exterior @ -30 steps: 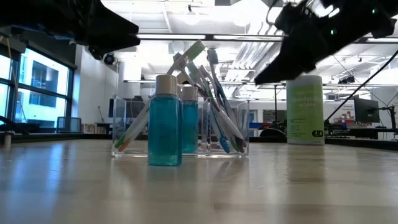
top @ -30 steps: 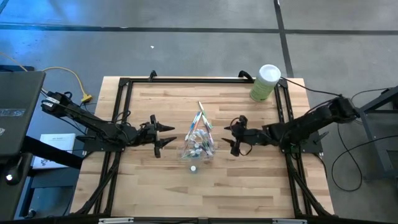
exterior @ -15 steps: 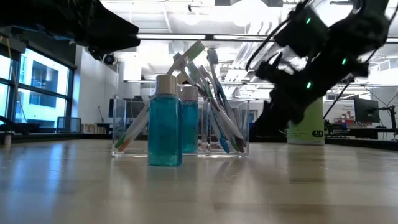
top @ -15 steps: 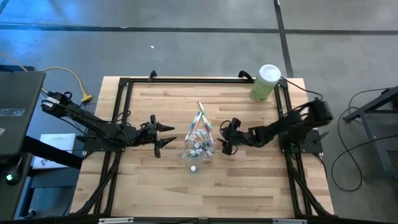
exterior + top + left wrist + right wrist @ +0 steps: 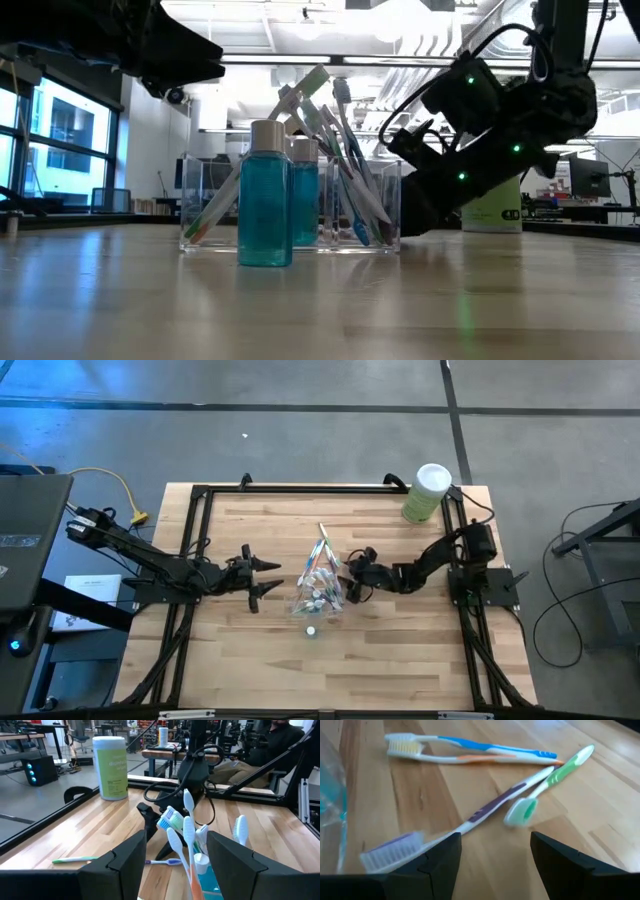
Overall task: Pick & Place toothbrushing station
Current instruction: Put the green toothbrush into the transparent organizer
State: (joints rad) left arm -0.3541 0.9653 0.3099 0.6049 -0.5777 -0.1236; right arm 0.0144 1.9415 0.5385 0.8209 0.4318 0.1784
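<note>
The clear holder (image 5: 318, 596) stands mid-table with several pastel toothbrushes (image 5: 335, 150) leaning in it; they also show in the left wrist view (image 5: 186, 836). A teal, white-capped bottle (image 5: 265, 195) stands on the table just near of the holder (image 5: 385, 205). Four loose toothbrushes (image 5: 485, 780) lie flat on the wood just far of the holder. My right gripper (image 5: 349, 578) is open and empty, low over the table at the holder's right side; in its wrist view (image 5: 495, 870) the loose brushes lie ahead of it. My left gripper (image 5: 277, 578) is open and empty, left of the holder.
A tall green canister with a white lid (image 5: 427, 493) stands at the far right corner. A black frame (image 5: 200, 495) runs along the table's edges. Bare wood lies toward the near edge.
My right gripper has gone toward the table's left edge and down, from well right of the holder to close beside it, low over the wood. It stays open. The holder and the brushes have not moved.
</note>
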